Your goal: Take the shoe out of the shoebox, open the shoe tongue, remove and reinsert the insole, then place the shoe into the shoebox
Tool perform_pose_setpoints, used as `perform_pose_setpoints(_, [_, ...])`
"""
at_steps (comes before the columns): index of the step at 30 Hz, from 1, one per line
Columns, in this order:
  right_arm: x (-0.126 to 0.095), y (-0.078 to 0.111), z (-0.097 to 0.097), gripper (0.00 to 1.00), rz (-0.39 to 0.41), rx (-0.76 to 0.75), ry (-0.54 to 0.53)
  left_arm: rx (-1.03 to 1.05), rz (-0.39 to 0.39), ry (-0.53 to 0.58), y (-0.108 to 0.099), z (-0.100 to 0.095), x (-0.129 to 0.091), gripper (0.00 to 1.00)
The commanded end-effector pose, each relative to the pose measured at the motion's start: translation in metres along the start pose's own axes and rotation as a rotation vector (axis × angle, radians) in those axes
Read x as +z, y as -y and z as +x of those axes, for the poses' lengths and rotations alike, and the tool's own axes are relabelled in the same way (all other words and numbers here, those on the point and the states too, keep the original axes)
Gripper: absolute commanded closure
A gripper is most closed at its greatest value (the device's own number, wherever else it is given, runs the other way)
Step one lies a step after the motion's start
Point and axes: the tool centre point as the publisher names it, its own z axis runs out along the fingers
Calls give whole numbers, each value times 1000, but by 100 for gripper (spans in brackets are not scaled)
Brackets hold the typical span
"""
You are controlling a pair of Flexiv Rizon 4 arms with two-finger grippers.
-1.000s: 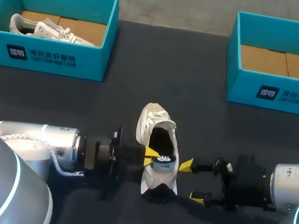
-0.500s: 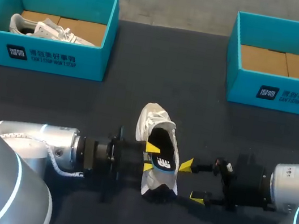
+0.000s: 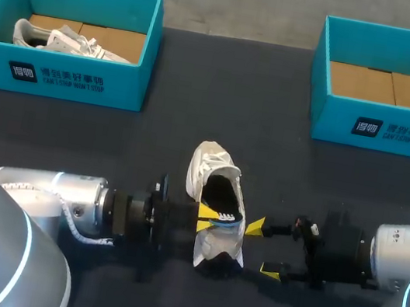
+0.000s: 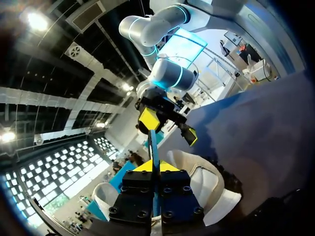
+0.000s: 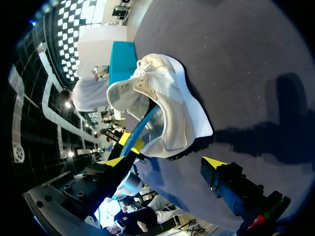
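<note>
A white shoe [image 3: 217, 173] lies on the dark table at the middle, heel end toward me. My left gripper [image 3: 208, 213] sits at its left side, shut on the thin blue insole [image 3: 227, 219] that sticks out of the shoe's opening. In the left wrist view the insole [image 4: 153, 142] runs edge-on between the closed yellow tips of the left gripper [image 4: 150, 166], with the shoe [image 4: 209, 184] beside them. My right gripper [image 3: 261, 250] stands open just right of the shoe, touching nothing. The right wrist view shows the shoe [image 5: 172, 98] and the insole [image 5: 142, 125] ahead.
A teal shoebox [image 3: 68, 77] at the back left holds another white shoe [image 3: 66, 40]. A second teal shoebox [image 3: 385, 132] stands at the back right with only its cardboard floor showing. Dark table stretches between the boxes and the shoe.
Half a second ago the insole was tipped up, showing its printed face. Now it is turned edge-on at the shoe's opening. The right arm has not moved.
</note>
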Motion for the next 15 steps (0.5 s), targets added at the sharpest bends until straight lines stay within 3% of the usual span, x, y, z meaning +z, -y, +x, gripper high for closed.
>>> perform_pose_setpoints(1, [1, 1, 2, 0, -2, 1, 9, -1, -1, -12, -4, 2, -1, 100])
perform_pose_setpoints(15, [1, 1, 2, 0, -2, 1, 9, 46, -51, -37, -33, 2, 5, 100])
